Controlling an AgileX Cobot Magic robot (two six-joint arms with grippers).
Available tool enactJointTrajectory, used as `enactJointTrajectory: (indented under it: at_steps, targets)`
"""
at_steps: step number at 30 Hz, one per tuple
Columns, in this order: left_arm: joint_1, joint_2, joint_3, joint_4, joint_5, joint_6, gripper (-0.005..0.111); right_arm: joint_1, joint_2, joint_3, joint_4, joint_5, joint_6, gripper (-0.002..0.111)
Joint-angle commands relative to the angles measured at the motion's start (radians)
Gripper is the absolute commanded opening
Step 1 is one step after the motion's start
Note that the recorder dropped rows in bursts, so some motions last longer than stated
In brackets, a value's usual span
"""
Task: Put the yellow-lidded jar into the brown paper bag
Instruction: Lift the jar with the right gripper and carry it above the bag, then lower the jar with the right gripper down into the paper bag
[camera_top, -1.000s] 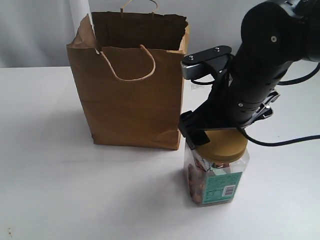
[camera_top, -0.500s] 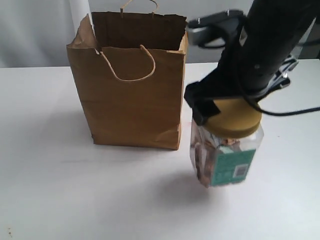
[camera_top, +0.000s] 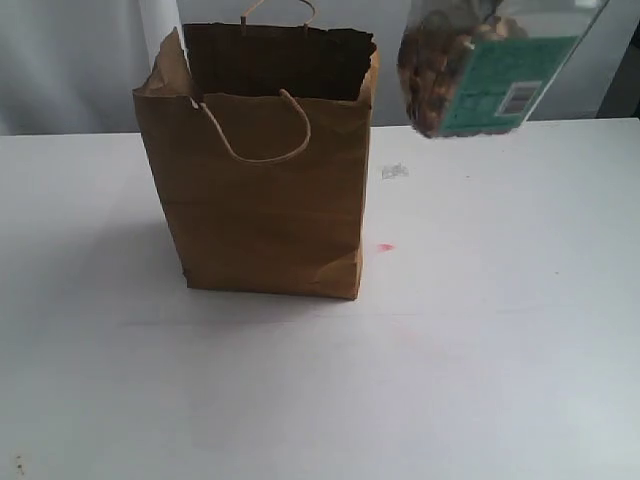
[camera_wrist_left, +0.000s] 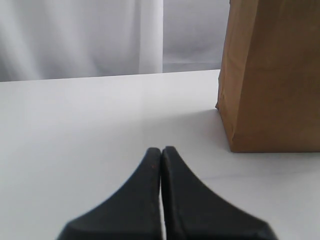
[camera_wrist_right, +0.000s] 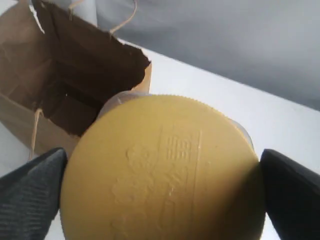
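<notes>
The yellow-lidded jar (camera_top: 480, 70) hangs high in the air at the top of the exterior view, right of the brown paper bag (camera_top: 265, 200); only its clear body with the teal barcode label shows there. In the right wrist view its mustard lid (camera_wrist_right: 162, 170) fills the space between the two black fingers (camera_wrist_right: 30, 190), so my right gripper (camera_wrist_right: 162, 172) is shut on the lid. The bag's dark open mouth (camera_wrist_right: 85, 85) lies below and beside the jar. My left gripper (camera_wrist_left: 161, 150) is shut and empty, low over the table (camera_wrist_left: 75, 130) beside the bag's wall (camera_wrist_left: 272, 75).
The bag stands upright on a white table (camera_top: 480, 300) with its torn rim and cord handles (camera_top: 260, 130) up. A small grey scrap (camera_top: 394, 171) and a red mark (camera_top: 384, 247) lie on the table right of the bag. A pale curtain hangs behind.
The right arm has lifted the jar from the table right of the bag up to above the bag's rim height; the arm itself has left the exterior view.
</notes>
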Motion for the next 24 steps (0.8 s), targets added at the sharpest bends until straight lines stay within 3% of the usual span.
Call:
enactJointTrajectory:
  at_steps: [1, 12, 24]
  targets:
    - [-0.005, 0.003, -0.002, -0.004, -0.009, -0.004, 0.001, -0.007, -0.011, -0.065, -0.027, -0.061, 0.006, 0.0]
    - [-0.005, 0.003, -0.002, -0.004, -0.009, -0.004, 0.001, 0.003, 0.096, -0.067, 0.095, -0.648, 0.006, 0.0]
    - [-0.005, 0.003, -0.002, -0.004, -0.009, -0.004, 0.001, 0.014, 0.293, -0.067, 0.176, -0.802, 0.002, 0.0]
